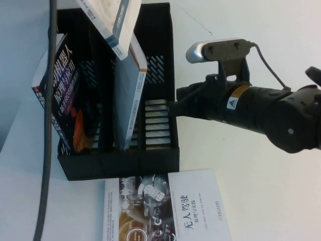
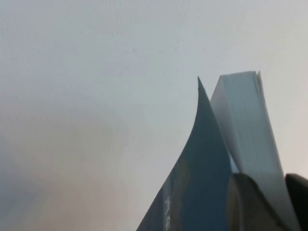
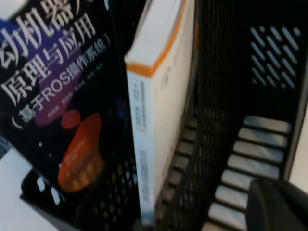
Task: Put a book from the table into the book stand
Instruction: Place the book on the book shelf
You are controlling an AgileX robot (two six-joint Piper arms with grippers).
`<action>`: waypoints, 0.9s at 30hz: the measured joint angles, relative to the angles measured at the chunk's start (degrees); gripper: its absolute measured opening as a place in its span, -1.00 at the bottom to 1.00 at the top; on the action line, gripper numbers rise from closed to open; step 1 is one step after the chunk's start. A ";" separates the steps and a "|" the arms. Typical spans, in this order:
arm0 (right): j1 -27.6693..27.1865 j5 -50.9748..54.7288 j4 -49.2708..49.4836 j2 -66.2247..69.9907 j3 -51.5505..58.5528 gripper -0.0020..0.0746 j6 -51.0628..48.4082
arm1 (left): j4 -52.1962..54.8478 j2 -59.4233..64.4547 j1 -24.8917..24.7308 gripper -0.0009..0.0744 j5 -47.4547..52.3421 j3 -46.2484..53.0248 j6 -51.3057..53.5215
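Observation:
The black book stand (image 1: pixel 160 159) has three slots. A dark book (image 1: pixel 62 100) leans in the left slot and a white book with an orange edge (image 1: pixel 131 95) leans in the middle slot; both also show in the right wrist view, the dark book (image 3: pixel 53 96) beside the white book (image 3: pixel 154 96). My left gripper (image 2: pixel 269 197) is shut on a blue-covered book (image 2: pixel 202 183), which hangs over the stand's back at the top of the high view (image 1: pixel 114 22). My right gripper (image 1: pixel 174 108) is at the stand's right wall, beside the empty right slot (image 3: pixel 250 154).
Another book (image 1: pixel 168 208) with a white cover lies flat on the table in front of the stand. A dark cable (image 1: pixel 47 125) hangs down the left side. The white table (image 1: pixel 261 201) stretches right of the stand, under my right arm.

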 joint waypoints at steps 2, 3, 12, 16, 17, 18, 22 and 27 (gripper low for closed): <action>0.41 -0.38 -0.14 2.12 -2.51 -0.93 -0.39 | 1.03 0.00 0.00 -0.66 0.38 -1.44 -0.26; 0.67 -0.43 -0.42 2.99 -3.87 -0.93 -0.67 | 1.27 0.00 0.00 -0.66 0.51 -1.81 -0.36; 1.85 -0.66 -2.44 12.15 -14.91 -0.93 -1.33 | 2.47 -0.22 0.00 -0.66 1.47 -3.75 -0.67; 4.16 -0.66 -4.81 14.89 -18.13 -0.93 -1.33 | 2.50 -0.47 0.00 -0.66 1.60 -3.75 -0.67; 5.05 -0.66 -5.72 15.50 -19.02 -0.93 -1.33 | 2.50 -0.51 0.00 -0.66 1.62 -3.75 -0.67; 5.79 -0.66 -6.46 16.11 -19.76 -0.93 -1.33 | 2.50 -0.60 0.00 -0.66 1.62 -3.75 -0.76; 9.55 -0.66 -11.28 17.83 -22.64 -0.93 -1.33 | 2.31 -0.60 0.00 -0.66 1.72 -3.88 -0.89; 11.35 -1.07 -13.69 19.50 -24.98 -0.93 -1.56 | 2.31 -0.60 0.00 -0.66 2.52 -3.92 -0.89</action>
